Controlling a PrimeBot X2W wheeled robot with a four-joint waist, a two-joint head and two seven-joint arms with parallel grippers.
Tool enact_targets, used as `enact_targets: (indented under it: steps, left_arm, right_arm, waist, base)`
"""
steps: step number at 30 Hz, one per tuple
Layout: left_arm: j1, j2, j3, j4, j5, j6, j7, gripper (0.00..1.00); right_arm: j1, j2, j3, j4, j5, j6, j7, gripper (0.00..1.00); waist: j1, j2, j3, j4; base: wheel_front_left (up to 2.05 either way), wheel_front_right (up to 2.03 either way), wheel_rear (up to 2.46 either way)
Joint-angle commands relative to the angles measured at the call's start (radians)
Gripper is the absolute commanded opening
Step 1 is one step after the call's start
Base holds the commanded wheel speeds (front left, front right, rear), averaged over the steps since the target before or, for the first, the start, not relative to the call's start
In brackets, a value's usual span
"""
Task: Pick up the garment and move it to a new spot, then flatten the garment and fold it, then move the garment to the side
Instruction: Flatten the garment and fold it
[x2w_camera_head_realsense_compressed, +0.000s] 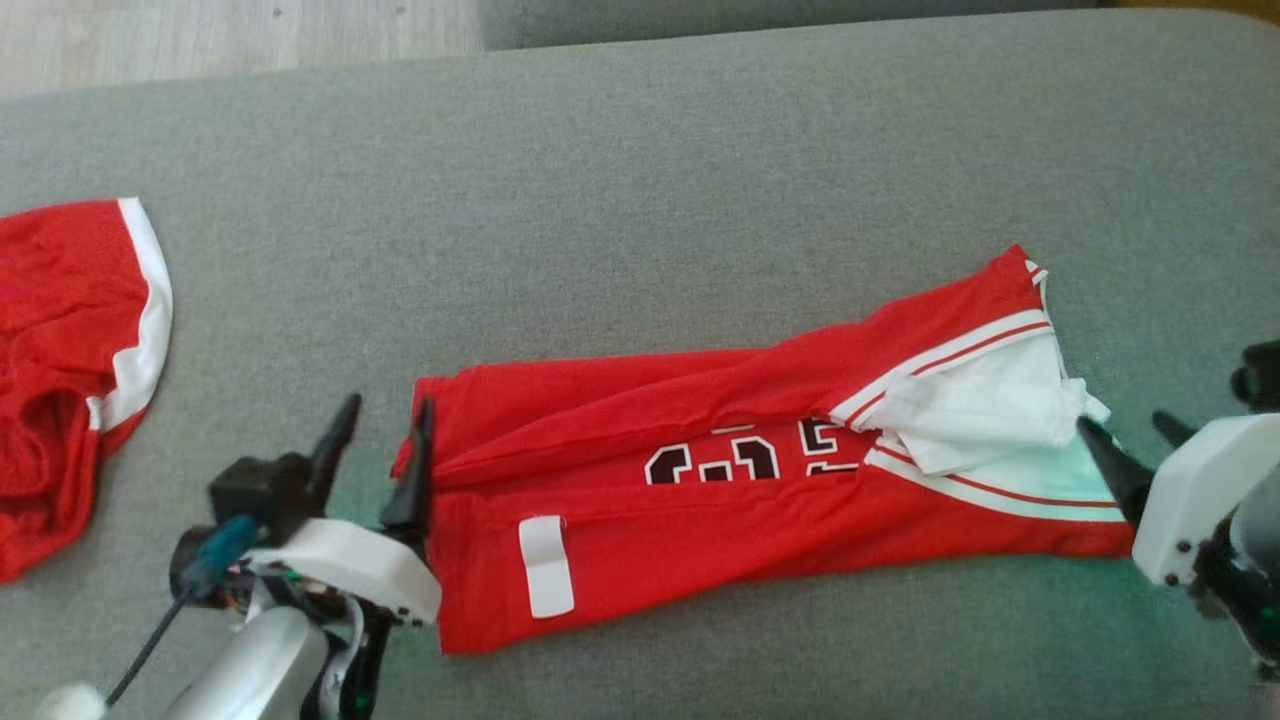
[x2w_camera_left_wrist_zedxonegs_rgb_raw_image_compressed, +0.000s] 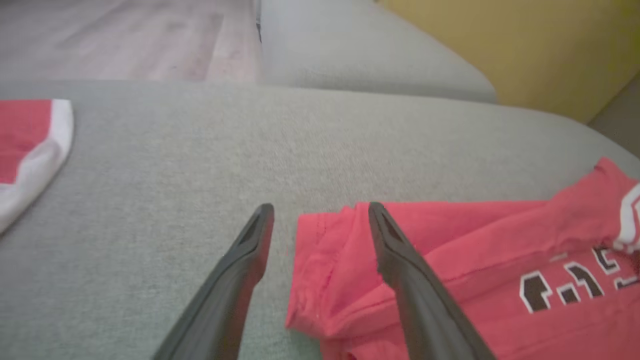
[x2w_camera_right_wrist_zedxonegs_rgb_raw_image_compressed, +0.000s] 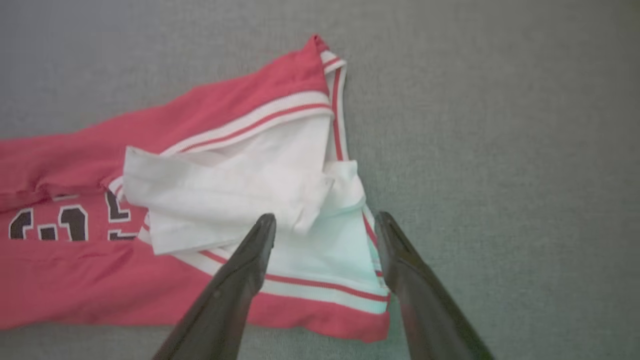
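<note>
The garment (x2w_camera_head_realsense_compressed: 720, 500) is a red jersey with white trim and dark numbers, folded into a long band across the grey cushion. Its white sleeve and collar end (x2w_camera_right_wrist_zedxonegs_rgb_raw_image_compressed: 260, 190) lies to the right. My left gripper (x2w_camera_head_realsense_compressed: 380, 440) stands open at the garment's left end, one finger (x2w_camera_left_wrist_zedxonegs_rgb_raw_image_compressed: 400, 265) over the red hem (x2w_camera_left_wrist_zedxonegs_rgb_raw_image_compressed: 325, 260), the other on bare cushion. My right gripper (x2w_camera_head_realsense_compressed: 1130, 440) stands open at the right end, its fingers straddling the white-trimmed edge (x2w_camera_right_wrist_zedxonegs_rgb_raw_image_compressed: 330, 255). Neither holds cloth.
A second red and white garment (x2w_camera_head_realsense_compressed: 70, 350) lies crumpled at the cushion's left edge. The grey cushion (x2w_camera_head_realsense_compressed: 640, 150) stretches wide behind the jersey. Wooden floor (x2w_camera_left_wrist_zedxonegs_rgb_raw_image_compressed: 125, 40) and a yellow wall (x2w_camera_left_wrist_zedxonegs_rgb_raw_image_compressed: 525, 45) lie beyond it.
</note>
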Motion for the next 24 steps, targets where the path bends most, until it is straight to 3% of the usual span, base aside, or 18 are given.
enact_targets:
  steps: [1,7,12,24]
  left_arm:
    - [-0.022,0.007,0.08,-0.039,0.002,0.029,-0.08,1.0]
    - [-0.042,-0.013,0.122,-0.042,0.051,0.05,-0.191,1.0]
    - [-0.067,-0.032,0.157,-0.009,0.087,0.042,-0.212,1.0]
    - [-0.096,-0.049,0.174,0.039,0.103,0.016,-0.215,1.0]
  right_arm:
    - [-0.044,0.01,-0.012,-0.048,-0.028,0.007,-0.043,1.0]
    - [-0.11,0.05,-0.02,0.022,-0.073,0.007,-0.123,1.0]
    - [-0.196,0.06,-0.004,0.168,-0.083,0.007,-0.187,1.0]
    - [-0.318,0.044,0.038,0.544,-0.102,0.007,-0.171,1.0]
  waist:
    - [0.0001,-0.0001,-0.008,0.0]
    - [0.0001,-0.0001,-0.013,0.004]
    - [0.0001,-0.0001,-0.003,0.008]
    - [0.0001,-0.0001,0.022,0.034]
  base:
    - [0.0,0.0,0.0]
    - [0.0,0.0,0.0]
    - [0.0,0.0,0.0]
    - [0.0,0.0,0.0]
